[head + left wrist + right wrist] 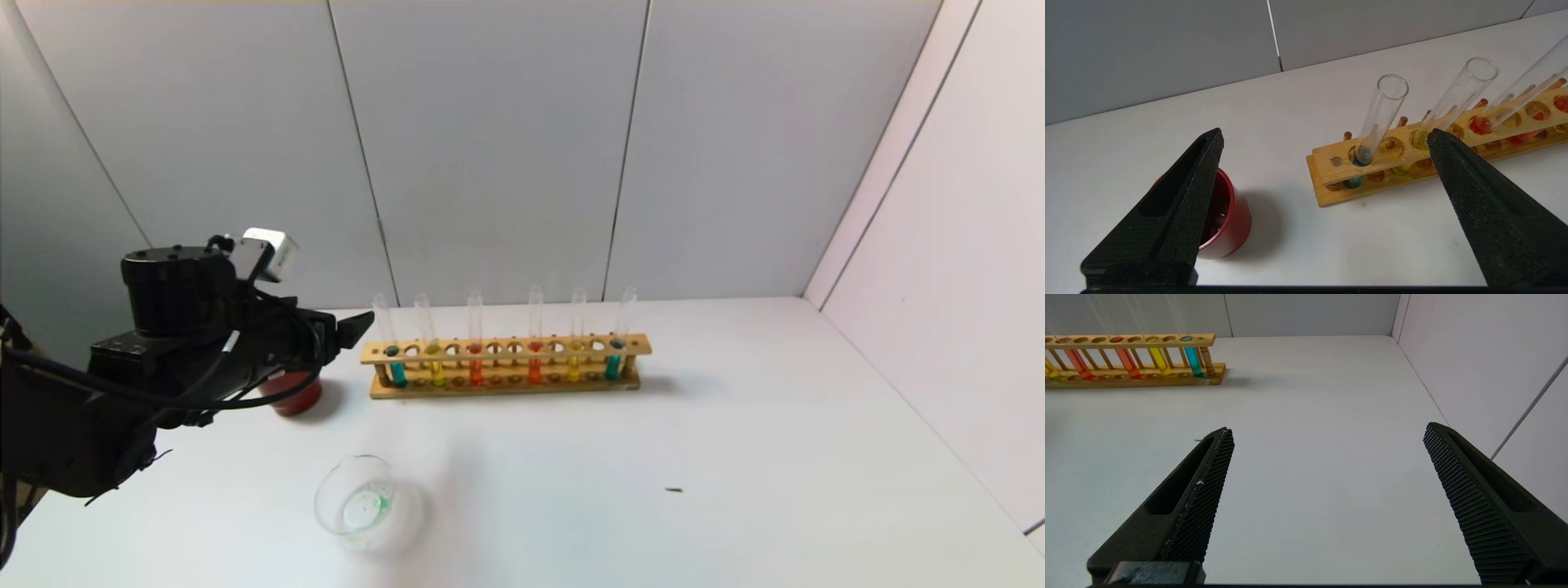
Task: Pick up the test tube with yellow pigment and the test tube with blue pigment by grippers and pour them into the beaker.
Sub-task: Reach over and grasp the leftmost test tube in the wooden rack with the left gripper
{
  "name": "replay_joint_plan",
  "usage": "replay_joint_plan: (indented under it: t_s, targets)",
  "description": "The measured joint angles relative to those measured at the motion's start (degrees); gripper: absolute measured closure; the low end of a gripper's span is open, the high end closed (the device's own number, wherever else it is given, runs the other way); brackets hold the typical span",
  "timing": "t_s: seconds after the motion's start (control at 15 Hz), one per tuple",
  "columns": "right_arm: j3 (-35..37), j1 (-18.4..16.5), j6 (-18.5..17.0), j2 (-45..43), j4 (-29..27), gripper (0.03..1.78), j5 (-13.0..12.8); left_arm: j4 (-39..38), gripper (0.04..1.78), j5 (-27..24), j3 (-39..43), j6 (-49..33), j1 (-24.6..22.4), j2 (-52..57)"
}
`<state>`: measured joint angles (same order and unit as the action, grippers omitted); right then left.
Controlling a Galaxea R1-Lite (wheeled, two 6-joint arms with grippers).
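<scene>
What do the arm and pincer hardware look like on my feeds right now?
In the head view the left arm is black and blocky, with looped black cables and a small silver-white box on top. The left pincer has two black wedge-shaped fingers with grainy pads. The right pincer has the same black wedges, with fine mesh-textured pads.

The head view looks forward and down from above the white table (735, 457), taking in the whole wooden rack (506, 365) from well back. The left wrist view sits close to the rack's (1412, 159) left end, facing it obliquely from slightly above. The right wrist view lies low over the table, probably well apart from the rack (1135, 359), sharing all but its left end.
</scene>
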<state>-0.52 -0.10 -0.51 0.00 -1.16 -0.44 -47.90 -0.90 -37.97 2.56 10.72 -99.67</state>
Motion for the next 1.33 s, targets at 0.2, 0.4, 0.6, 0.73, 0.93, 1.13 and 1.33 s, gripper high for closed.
replay_joint_plan:
  t_s: [0.2,0.4,0.6,0.73,0.93,1.13,1.33]
  targets:
    - [0.00,0.00,0.00,0.00,0.00,0.11,0.00,-0.41,0.07,-0.02,-2.21,-2.29,0.28,-4.40]
    - [0.00,0.00,-0.01,0.00,0.00,0.11,0.00,-3.08,0.07,-0.04,-2.99,-3.24,0.69,-7.17]
    - [0.00,0.02,-0.01,0.00,0.00,0.11,0.00,-4.35,0.07,0.72,-4.04,-3.30,1.99,-9.34]
    - [0.00,0.00,-0.01,0.00,0.01,0.11,0.02,-4.36,0.07,2.08,-5.46,-3.57,2.67,-10.75]
    - [0.00,0.00,-0.01,0.00,0.00,0.11,0.00,-4.45,0.07,3.49,-7.34,-4.53,3.41,-12.59]
    - [0.00,0.00,0.00,0.00,0.00,0.11,0.00,-4.41,0.07,3.60,-8.63,-5.40,3.61,-14.08]
    - [0.00,0.00,-0.01,0.00,0.01,0.11,-0.02,-4.36,0.07,3.84,-9.68,-5.75,3.97,-14.82]
